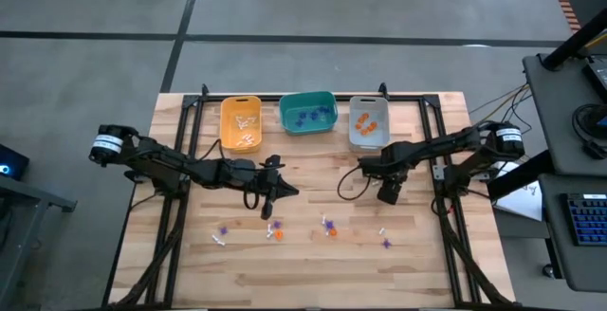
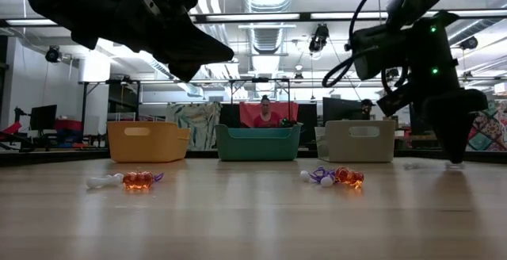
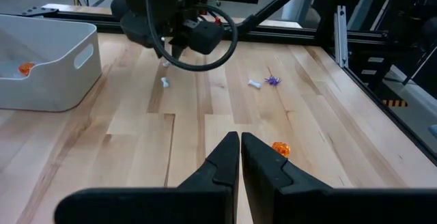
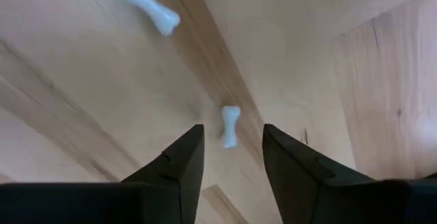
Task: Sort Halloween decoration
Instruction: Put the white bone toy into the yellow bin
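While right claw (image 4: 231, 157) straddles white bone (image 4: 230, 125), second bone (image 4: 147, 6) nearby.

No readable text, labels, brand marks, nos. or signs in any view. Yellow bin (image 1: 241, 121), teal bin (image 1: 307, 112) and grey bin (image 1: 368, 121) at the far edge of the surface (image 1: 313, 264) carry no lettering. Colourful panels in the room behind the teal bin show no legible words; monitors there too small to read.
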You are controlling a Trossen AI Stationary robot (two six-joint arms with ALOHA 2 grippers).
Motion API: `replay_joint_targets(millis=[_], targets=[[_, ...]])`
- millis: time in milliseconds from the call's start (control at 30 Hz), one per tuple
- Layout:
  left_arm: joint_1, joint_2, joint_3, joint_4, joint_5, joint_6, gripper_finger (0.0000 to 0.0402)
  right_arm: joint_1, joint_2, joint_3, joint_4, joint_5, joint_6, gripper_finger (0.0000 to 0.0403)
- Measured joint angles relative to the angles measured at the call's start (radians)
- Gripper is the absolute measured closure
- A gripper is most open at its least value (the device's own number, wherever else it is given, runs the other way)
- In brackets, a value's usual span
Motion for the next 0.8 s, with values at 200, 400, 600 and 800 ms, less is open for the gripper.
replay_joint_targets(millis=[200,400,600,800], targets=[[0.000,0.000,0.000,0.002,0.000,0.012,0.0401,-0.001,-0.002,-0.047,0.093,-0.002,-0.004,0.0276],[0.000,0.000,0.000,0.005,0.000,0.012,0.0402,0.000,-0.005,-0.083,0.128,-0.011,0.007,0.0336],[0.004,-0.078,0.000,-0.053,-0.002,0.020,0.0402,0.000,-0.012,-0.067,0.113,-0.009,-0.001,0.0389],[0.010,-0.354,0.000,-0.461,-0.211,0.026,0.0402,-0.002,-0.073,-0.014,0.051,0.015,0.008,0.0394]])
